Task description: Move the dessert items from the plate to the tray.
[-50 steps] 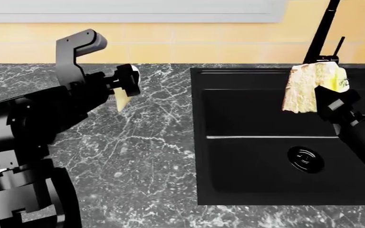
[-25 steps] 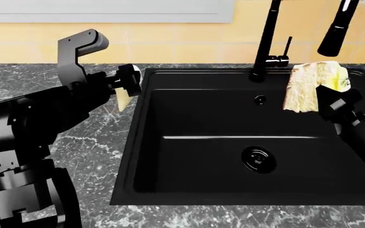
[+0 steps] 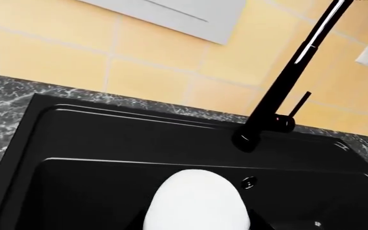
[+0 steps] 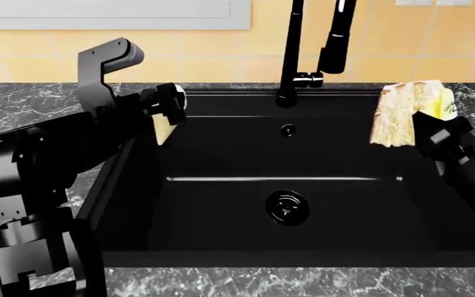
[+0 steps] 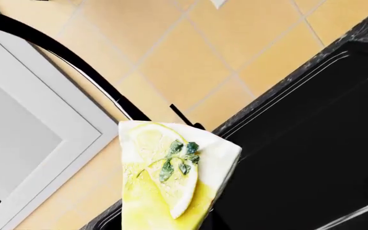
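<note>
Since the earlier frame, the sink [image 4: 303, 185] and faucet [image 4: 291, 52] have shifted left in the head view. Left gripper [image 4: 165, 114] holds the cone pastry [image 4: 162, 129] above the sink's left edge; right gripper [image 4: 432, 133] holds the cake wedge [image 4: 398, 114] above its right side.

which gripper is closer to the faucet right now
Left, though only slightly. The left gripper, holding the cone pastry, sits just off the sink's near-left side of the faucet; the right gripper, holding the cake wedge, is farther out.
</note>
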`<state>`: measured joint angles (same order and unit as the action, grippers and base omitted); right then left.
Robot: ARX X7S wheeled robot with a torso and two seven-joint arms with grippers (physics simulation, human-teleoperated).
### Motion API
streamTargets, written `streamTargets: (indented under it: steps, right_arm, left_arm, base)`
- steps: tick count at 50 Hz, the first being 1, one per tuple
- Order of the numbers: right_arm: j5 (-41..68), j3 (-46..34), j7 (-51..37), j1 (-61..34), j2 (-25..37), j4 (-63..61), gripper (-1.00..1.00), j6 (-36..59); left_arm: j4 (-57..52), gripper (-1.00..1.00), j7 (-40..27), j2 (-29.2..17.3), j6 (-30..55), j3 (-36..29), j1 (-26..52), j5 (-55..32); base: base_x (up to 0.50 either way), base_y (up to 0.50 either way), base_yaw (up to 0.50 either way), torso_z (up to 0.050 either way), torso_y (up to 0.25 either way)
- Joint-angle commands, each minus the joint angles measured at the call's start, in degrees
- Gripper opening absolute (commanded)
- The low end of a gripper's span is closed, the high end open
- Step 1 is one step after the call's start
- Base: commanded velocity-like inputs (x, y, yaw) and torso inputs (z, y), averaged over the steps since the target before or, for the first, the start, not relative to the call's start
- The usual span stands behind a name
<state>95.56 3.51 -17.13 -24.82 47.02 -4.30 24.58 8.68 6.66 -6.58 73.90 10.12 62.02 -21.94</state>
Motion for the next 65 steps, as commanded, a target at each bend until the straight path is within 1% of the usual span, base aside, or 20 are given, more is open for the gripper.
streamTargets:
  steps: [1,4,8,16,25,65]
  right_arm:
    - [-0.6,0.0,0.9,-0.1,-0.1,0.0,-1.0,0.2]
    - [-0.5,0.2,0.8,-0.1,0.0,-0.1,-1.0,0.2]
    - [-0.5,0.2,0.8,-0.2,0.1,-0.2,-1.0,0.2]
    - [-0.3,0.8,0.7,0.2,0.3,-0.7,-1.0,0.0]
    - [-0.2,1.2,0.5,0.6,0.2,-1.0,-1.0,-0.3]
    - [-0.3,1.2,0.9,0.3,0.1,-0.3,-1.0,-0.3]
  left_arm:
    - [0.6,-1.0,-0.8,-0.1,-0.6,0.4,-0.3,-0.6]
    - [1.9,-1.0,-1.4,0.6,-0.7,1.4,-1.0,-0.8]
    - [4.7,-1.0,-1.7,1.6,-2.6,1.3,-2.6,-0.5]
    - [4.2,-1.0,-1.6,2.1,-3.2,-2.1,-5.7,-0.2]
    - [3.9,-1.0,-1.7,2.0,-3.8,-3.6,-6.8,-0.5]
    - [5.3,-1.0,-3.3,1.4,-5.3,-4.7,-6.0,-2.8]
  base:
    - [0.0,0.0,0.0,0.0,0.0]
    - [0.0,0.0,0.0,0.0,0.0]
    - [0.0,0.0,0.0,0.0,0.0]
    - [0.0,0.0,0.0,0.0,0.0]
    - [0.0,0.0,0.0,0.0,0.001]
    - [0.0,-0.5,0.0,0.0,0.0]
